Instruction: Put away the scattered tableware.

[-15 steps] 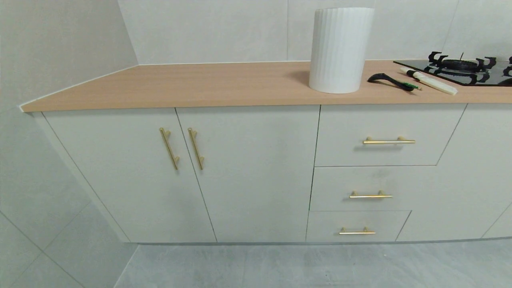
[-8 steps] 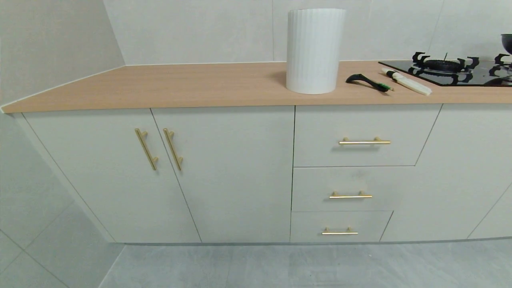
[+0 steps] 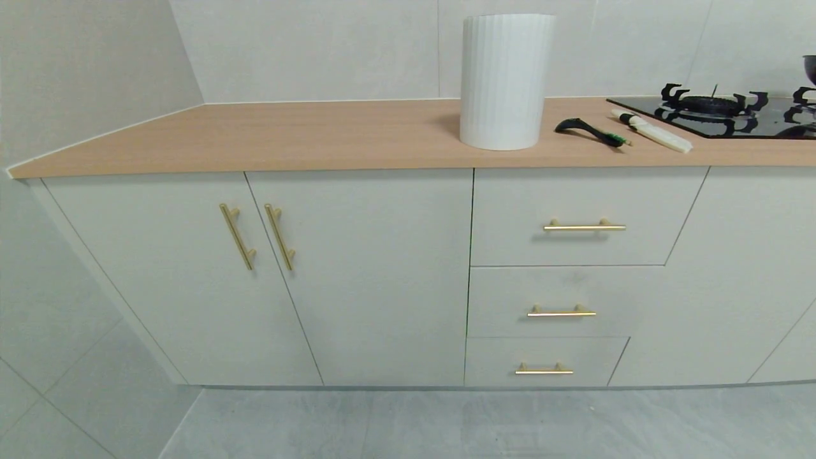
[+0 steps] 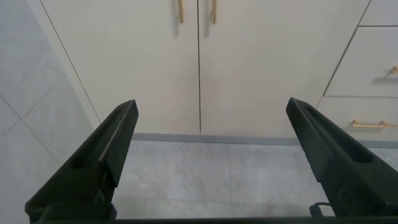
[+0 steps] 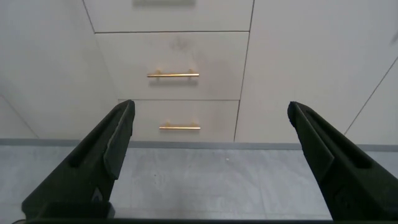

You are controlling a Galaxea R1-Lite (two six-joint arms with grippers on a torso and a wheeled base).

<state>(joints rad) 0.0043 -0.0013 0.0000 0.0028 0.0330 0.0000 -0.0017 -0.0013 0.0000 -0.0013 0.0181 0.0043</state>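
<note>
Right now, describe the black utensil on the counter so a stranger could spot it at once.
On the wooden countertop stands a tall white ribbed container. Between it and the black stove lie two utensils. The black utensil is the dark curved one with a green tip, nearer the container than the pale straight utensil.

Right of the tall white ribbed cylinder container point(image 3: 507, 81), the black glass gas hob point(image 3: 720, 125) is cut by the frame edge; a dark rounded thing point(image 3: 809, 65) past it is clipped too, can't ID. Between cylinder and hob, the black-handled green-tipped utensil point(image 3: 590, 132) and the long white utensil with a black band point(image 3: 653, 129) are too small to tell what kind. Cylinder's inside is hidden by its own wall.
</note>
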